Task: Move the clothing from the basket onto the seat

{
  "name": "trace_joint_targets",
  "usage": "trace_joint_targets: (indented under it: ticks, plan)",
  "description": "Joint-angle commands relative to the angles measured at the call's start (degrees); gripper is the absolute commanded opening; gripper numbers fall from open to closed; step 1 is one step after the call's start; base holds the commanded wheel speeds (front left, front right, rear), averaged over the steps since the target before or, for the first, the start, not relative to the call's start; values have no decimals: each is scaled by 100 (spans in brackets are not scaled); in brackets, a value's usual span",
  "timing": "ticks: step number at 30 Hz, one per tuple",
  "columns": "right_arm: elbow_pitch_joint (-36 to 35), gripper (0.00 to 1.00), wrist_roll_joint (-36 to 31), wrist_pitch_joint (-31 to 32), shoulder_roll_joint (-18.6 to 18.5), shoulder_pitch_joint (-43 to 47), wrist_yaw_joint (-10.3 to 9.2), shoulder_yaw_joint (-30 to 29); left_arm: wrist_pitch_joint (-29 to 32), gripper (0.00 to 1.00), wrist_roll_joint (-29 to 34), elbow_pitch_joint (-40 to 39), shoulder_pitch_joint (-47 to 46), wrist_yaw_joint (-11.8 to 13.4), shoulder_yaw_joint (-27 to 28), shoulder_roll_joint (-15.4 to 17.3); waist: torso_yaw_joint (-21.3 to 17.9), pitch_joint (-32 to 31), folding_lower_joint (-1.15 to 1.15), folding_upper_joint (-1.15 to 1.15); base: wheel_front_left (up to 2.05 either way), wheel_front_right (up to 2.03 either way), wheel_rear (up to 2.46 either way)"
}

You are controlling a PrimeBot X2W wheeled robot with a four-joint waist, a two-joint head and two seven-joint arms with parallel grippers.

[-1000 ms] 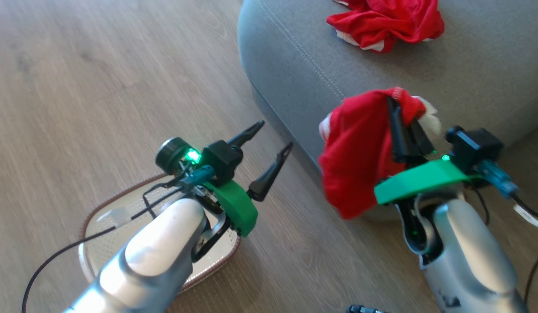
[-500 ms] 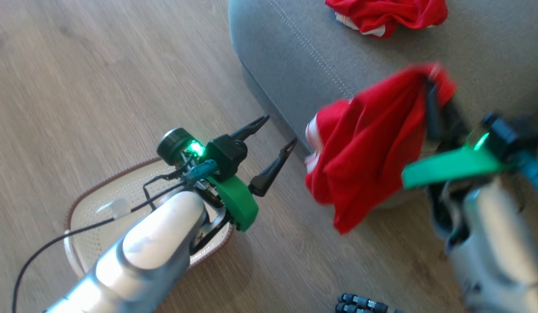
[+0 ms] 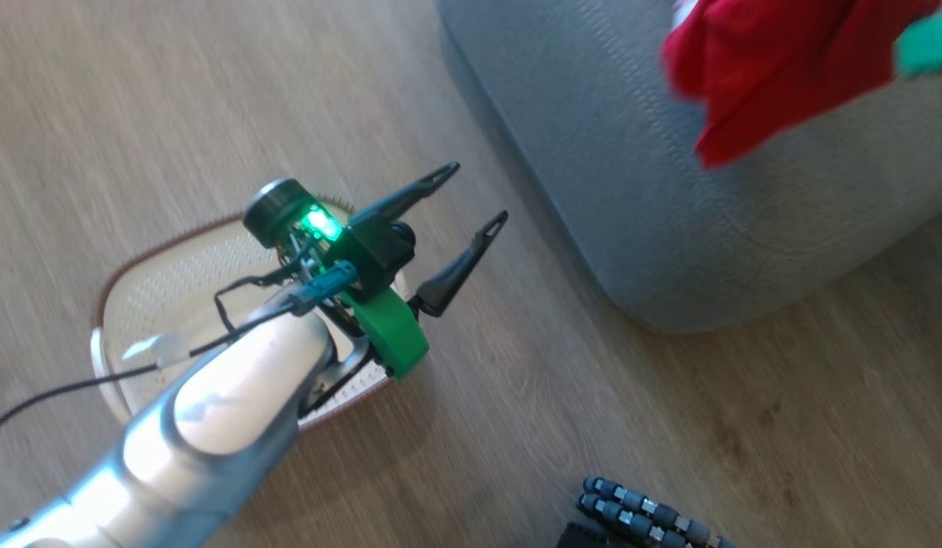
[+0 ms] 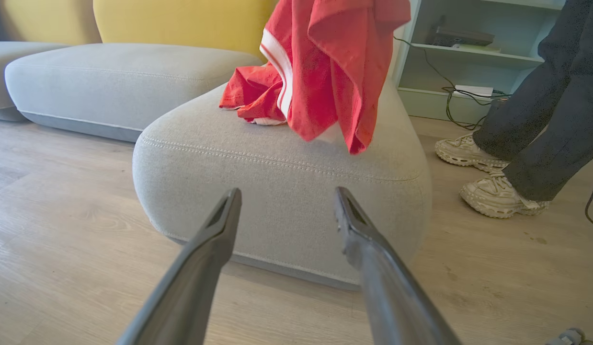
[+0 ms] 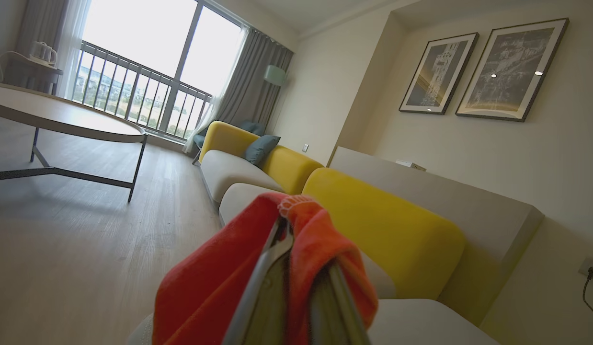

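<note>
Sitting at lower left of the head view, the basket (image 3: 159,289) rests on the floor (image 3: 136,114) beneath the left arm (image 3: 235,411); the left jaws stand wide apart, holding nothing. At upper right, over the seat (image 3: 631,190), the right jaws pinch hanging clothing (image 3: 760,68); another red garment (image 4: 248,93) lies on it.

Daylight fills the head view, but it is smeared throughout: the floor (image 3: 136,114) grain streaks, the clothing (image 3: 752,84) at upper right is a soft red blur, and glare whitens the forearm (image 3: 235,396) at lower left. The left wrist view is sharp and evenly lit, with a soft shadow under the seat (image 4: 277,201) and the left fingers (image 4: 198,268) out of focus at the bottom edge. In the right wrist view the window (image 5: 148,62) at upper left is blown out, straight lines lean toward the edges, and the near right fingers (image 5: 258,287) are soft.
</note>
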Motion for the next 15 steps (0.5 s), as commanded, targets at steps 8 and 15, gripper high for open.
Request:
trace_joint_targets:
  ticks: [8,15]
  plan:
    - [360,0,-542,260,-650,-1592,40,-588,126,100,-34,-375,-478,-36,33,392,314,826,-1,0,0,0,0]
    - [1014,0,-973,849,-1146,-2638,40,-1230,224,100,-74,-518,-514,-30,-3,592,547,1241,-1,0,0,0,0]
